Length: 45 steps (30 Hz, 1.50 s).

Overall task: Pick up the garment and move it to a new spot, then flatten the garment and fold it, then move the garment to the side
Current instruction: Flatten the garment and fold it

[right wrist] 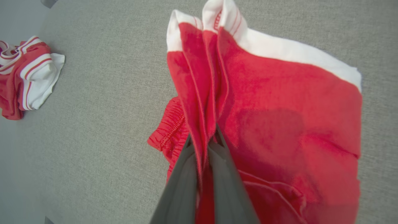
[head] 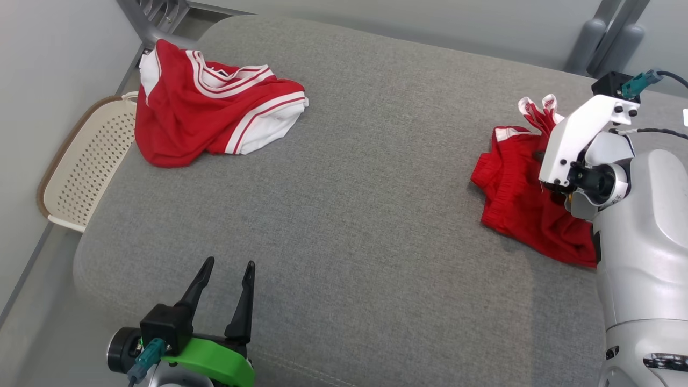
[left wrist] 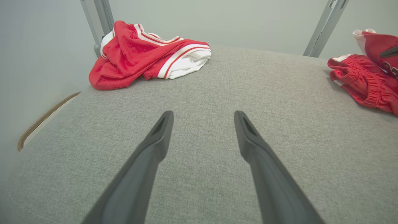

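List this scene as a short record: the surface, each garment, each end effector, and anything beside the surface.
surface: grey cushion
held garment: red shorts, white trim, on the robot's right, mostly lying on the cushion
right end effector: shut on a bunched fold of the red shorts
left end effector: open, holding nothing, over bare cushion
other garment: red and white garment, crumpled, far left corner
beside cushion: cream perforated basket, on the left

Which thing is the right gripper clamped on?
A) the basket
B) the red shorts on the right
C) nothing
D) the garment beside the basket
B: the right wrist view shows the right gripper shut on a bunched fold of the shorts.
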Motion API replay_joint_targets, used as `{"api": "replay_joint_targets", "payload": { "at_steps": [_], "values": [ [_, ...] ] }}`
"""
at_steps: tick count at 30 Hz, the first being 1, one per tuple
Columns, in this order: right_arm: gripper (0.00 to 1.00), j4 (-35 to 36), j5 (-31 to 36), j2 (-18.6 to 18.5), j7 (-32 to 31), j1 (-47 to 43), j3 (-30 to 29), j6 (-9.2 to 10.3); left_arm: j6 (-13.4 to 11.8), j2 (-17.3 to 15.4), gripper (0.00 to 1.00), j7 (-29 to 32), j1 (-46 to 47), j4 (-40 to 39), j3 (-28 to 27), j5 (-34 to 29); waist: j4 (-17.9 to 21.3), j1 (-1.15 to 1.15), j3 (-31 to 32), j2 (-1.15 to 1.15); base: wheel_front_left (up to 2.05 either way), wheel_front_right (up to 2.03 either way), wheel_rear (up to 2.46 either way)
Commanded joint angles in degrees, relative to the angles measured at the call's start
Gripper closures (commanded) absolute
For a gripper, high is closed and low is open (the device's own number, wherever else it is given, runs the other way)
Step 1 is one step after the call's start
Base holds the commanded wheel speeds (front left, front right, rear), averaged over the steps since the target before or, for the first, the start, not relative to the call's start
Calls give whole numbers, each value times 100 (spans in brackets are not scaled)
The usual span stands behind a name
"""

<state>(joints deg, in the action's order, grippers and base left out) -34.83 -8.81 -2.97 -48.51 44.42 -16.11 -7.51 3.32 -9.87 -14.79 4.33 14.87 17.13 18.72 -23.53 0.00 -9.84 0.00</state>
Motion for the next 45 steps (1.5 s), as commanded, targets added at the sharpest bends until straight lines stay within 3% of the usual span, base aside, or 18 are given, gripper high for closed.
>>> {"api": "replay_joint_targets", "payload": {
  "at_steps": [1, 8, 10, 16, 22, 33, 34, 35, 36, 37, 38, 45],
  "values": [
    [100, -140, 102, -7, 106, 103, -45, 4, -20, -1, 0, -48, -35, -14, 8, 56, -84, 0, -19, 0, 0, 0, 0],
    [100, -659, 251, 1, 424, 261, -20, 4, 3, 47, 0, -40, -14, 41, 35, 71, -205, 0, -51, 0, 0, 0, 0],
    [0, -773, 232, 2, 575, 326, 27, 2, 5, 61, 0, -41, -12, 59, 37, 75, -228, 0, -56, 0, 0, 0, 0],
    [0, -1015, -250, -6, 858, 526, 242, 2, -21, 45, 0, -44, -45, 96, -6, 84, -198, 0, 31, 0, 0, 0, 0],
    [0, -794, -330, -36, 1205, 492, 321, 2, -27, -35, 0, -45, -128, 82, -41, 78, -55, 0, 237, 0, 0, 0, 0],
    [0, -293, -225, -526, 1699, -496, 143, 2, -94, -143, 0, -12, -260, -45, -43, 104, 202, 0, 496, 0, 0, 0, 0],
    [13, -264, -236, -530, 1724, -583, 136, 2, -97, -147, 0, -13, -268, -66, -48, 105, 214, 0, 499, 0, 0, 0, 0],
    [44, -242, -243, -531, 1747, -662, 108, 2, -108, -153, 0, -8, -273, -80, -48, 105, 226, 0, 495, 0, 0, 0, 0],
    [65, -221, -245, -516, 1766, -736, 95, 2, -116, -164, 0, -5, -279, -97, -51, 108, 234, 0, 488, 0, 0, 0, 0],
    [94, -206, -236, -496, 1785, -810, 121, 2, -119, -173, 0, -2, -282, -110, -50, 116, 240, 0, 476, 0, 0, 0, 0],
    [100, -186, -240, -463, 1792, -873, 145, 2, -122, -184, 0, 0, -285, -126, -48, 118, 244, 0, 465, 0, 0, 0, 0],
    [100, -159, -244, -380, 1848, -1075, 306, 2, -125, -217, 0, 32, -222, -204, -3, 137, 176, 0, 337, 0, 0, 0, 0]
  ]
}}
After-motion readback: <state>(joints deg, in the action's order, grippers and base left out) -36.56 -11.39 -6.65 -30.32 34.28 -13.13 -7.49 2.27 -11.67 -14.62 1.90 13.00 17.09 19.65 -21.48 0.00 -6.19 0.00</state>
